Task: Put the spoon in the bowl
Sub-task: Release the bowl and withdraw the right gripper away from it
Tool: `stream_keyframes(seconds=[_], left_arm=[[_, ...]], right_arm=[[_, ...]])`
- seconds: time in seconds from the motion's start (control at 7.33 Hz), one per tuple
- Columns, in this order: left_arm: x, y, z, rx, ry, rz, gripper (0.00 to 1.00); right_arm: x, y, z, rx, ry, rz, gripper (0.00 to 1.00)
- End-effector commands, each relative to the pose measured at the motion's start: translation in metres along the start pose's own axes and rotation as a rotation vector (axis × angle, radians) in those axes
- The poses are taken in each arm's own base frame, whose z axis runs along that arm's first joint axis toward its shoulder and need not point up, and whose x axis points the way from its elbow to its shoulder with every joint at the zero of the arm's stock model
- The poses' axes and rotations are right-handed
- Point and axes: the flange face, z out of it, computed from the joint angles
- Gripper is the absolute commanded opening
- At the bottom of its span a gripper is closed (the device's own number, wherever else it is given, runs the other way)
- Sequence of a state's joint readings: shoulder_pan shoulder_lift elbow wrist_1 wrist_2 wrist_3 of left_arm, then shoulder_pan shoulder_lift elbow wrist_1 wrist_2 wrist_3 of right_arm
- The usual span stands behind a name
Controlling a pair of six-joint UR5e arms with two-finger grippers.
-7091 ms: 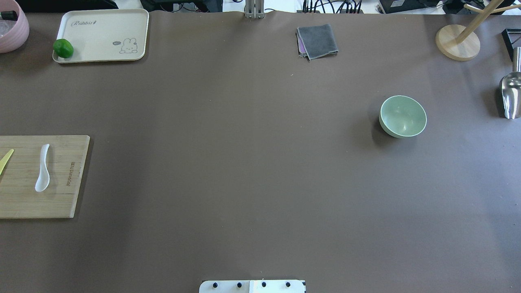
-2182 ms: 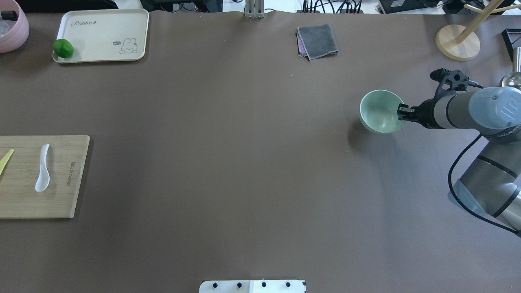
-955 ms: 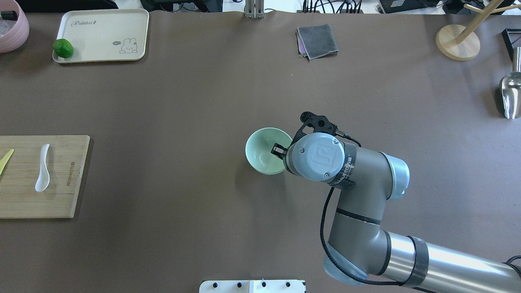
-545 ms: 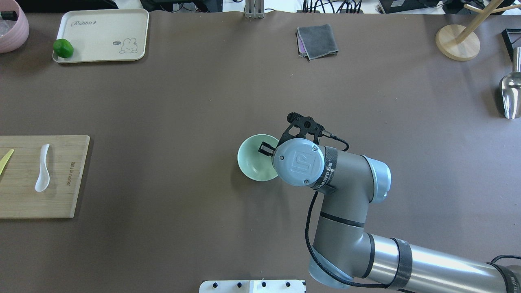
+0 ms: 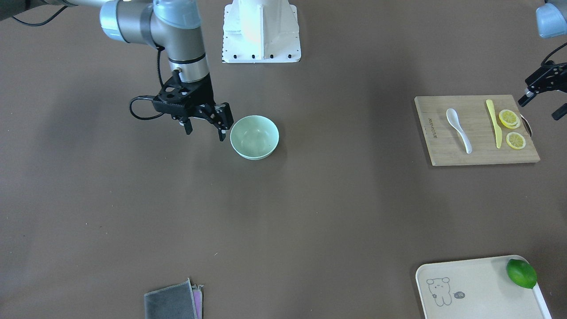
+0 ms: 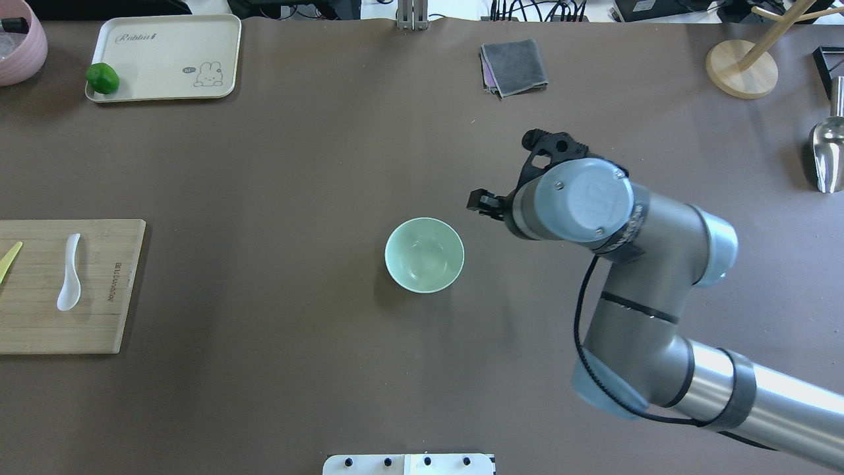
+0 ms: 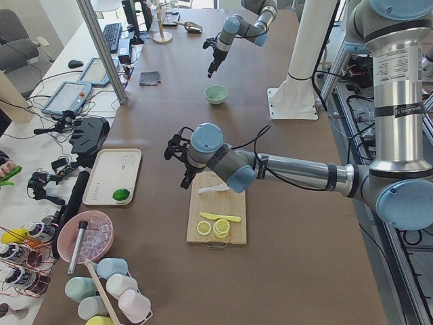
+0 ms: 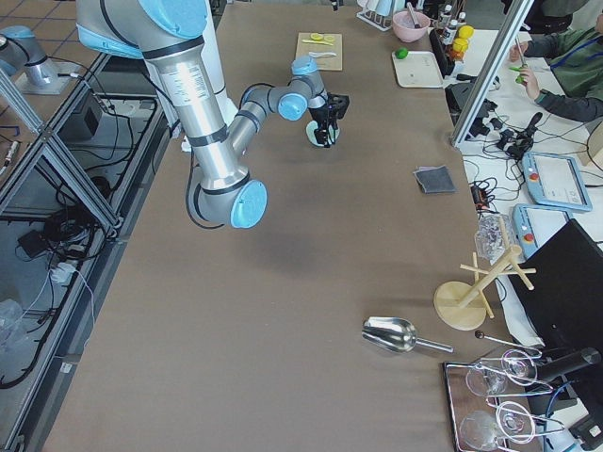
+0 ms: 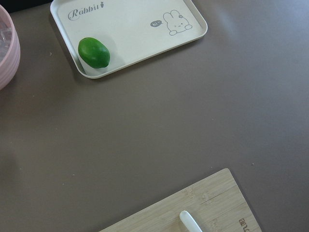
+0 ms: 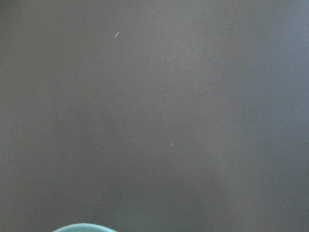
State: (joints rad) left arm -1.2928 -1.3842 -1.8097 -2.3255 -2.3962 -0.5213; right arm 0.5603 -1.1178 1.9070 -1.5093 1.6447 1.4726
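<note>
The spoon [image 5: 458, 129] lies flat on the cutting board [image 5: 440, 153] at the robot's far left, its scoop toward the robot. The bowl [image 5: 254, 154] stands empty near the middle of the counter [image 5: 310, 221], well apart from the spoon.

The spoon looks glossy and its handle is thick and curved. A pinch on it could squirt it sideways or let it pivot, and a descent that goes too low would likely jam the fingers into the board. A yellow knife [image 5: 493, 122] lies alongside the spoon with a gap between them. An approach that drifts that way could catch the knife instead, or knock it into the lemon slices [image 5: 509, 118] beyond it.

The left tool [image 5: 540, 108] hangs off the board's far edge with its fingers spread and nothing between them. It has to line up over the handle first, and a weak grip may not last the long carry to the bowl.

The right tool [image 5: 204, 132] is spread wide and empty, just beside the bowl without touching it. If it lingers there, the incoming arm may crowd it, or a stray move could shove the bowl. A drop onto the rim could bounce the spoon out.
</note>
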Motion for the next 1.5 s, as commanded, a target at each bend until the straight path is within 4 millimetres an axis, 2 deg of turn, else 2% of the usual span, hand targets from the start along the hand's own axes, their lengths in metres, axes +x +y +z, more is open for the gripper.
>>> stream_keyframes(seconds=[0.0, 0.27, 0.41, 0.55, 0.68, 0.82, 1.09, 1.36], left_arm=[[0.016, 0.045, 0.042, -0.012, -0.034, -0.121, 0.98], [0.015, 0.064, 0.056, -0.007, -0.078, -0.216, 0.98], [0.021, 0.064, 0.070, 0.005, -0.105, -0.262, 0.98], [0.032, 0.064, 0.095, 0.025, -0.146, -0.273, 0.97], [0.036, 0.061, 0.117, 0.025, -0.162, -0.263, 0.97], [0.029, 0.056, 0.135, 0.023, -0.173, -0.261, 0.92], [0.023, 0.053, 0.162, 0.054, -0.162, -0.231, 0.81], [0.026, 0.055, 0.166, 0.046, -0.156, -0.225, 0.77]], right_arm=[[0.097, -0.083, -0.025, -0.067, 0.033, -0.149, 1.00], [0.199, -0.151, -0.057, -0.148, 0.026, -0.300, 1.00], [0.249, -0.174, -0.077, -0.177, 0.001, -0.336, 1.00], [0.303, -0.188, -0.091, -0.200, -0.015, -0.408, 1.00], [0.345, -0.195, -0.104, -0.211, -0.030, -0.432, 1.00], [0.365, -0.195, -0.107, -0.215, -0.027, -0.431, 1.00], [0.367, -0.196, -0.109, -0.211, -0.026, -0.429, 1.00], [0.370, -0.196, -0.110, -0.210, -0.024, -0.424, 1.00]])
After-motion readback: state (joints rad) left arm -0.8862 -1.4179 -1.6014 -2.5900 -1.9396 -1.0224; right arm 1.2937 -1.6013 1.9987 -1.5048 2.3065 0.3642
